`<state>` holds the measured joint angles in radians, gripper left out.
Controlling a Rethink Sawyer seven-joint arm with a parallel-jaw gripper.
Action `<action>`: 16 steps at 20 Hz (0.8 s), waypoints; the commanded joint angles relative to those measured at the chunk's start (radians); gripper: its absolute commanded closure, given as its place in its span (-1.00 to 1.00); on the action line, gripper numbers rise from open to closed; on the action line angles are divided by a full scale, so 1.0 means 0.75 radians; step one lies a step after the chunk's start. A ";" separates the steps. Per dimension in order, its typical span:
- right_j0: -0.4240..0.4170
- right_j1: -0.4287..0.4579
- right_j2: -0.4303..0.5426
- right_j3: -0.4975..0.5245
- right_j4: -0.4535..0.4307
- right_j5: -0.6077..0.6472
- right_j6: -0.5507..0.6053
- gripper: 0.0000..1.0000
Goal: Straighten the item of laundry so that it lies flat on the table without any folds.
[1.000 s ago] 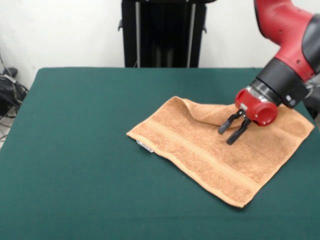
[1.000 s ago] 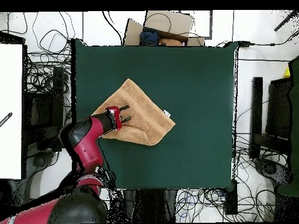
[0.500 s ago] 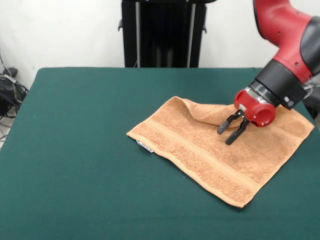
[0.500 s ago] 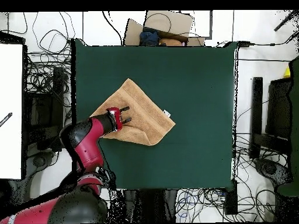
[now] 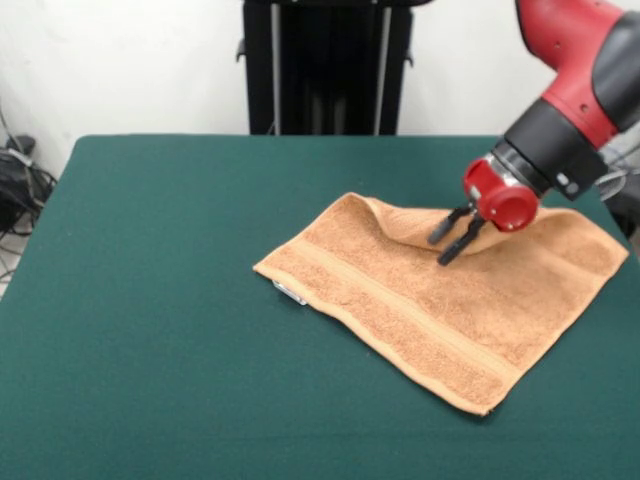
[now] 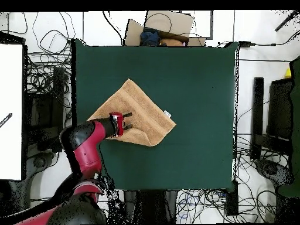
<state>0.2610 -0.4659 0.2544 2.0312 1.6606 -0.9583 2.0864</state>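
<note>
The green table [image 5: 150, 330] is big and the orange towel [image 5: 440, 310] lies on it toward one side, mostly flat; one edge near the back is folded over [image 5: 405, 222], so that flap is left to smooth out. The gripper [image 5: 450, 235] hangs just above that fold, its fingers a little apart and holding nothing; nothing else is on the table, and the small white tag [image 5: 290, 293] peeks out at the towel's edge.
</note>
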 commanded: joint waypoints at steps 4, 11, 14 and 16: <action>-0.034 -0.096 0.207 0.158 0.257 0.186 0.004 -1.00; -0.005 -0.006 0.160 0.168 0.140 0.294 0.167 -1.00; 0.007 0.001 0.127 0.190 0.068 0.387 0.247 -1.00; 0.007 -0.023 0.134 0.203 0.090 0.403 0.236 -1.00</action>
<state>0.2570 -0.5019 0.2778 2.1053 1.7394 -0.8134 2.0864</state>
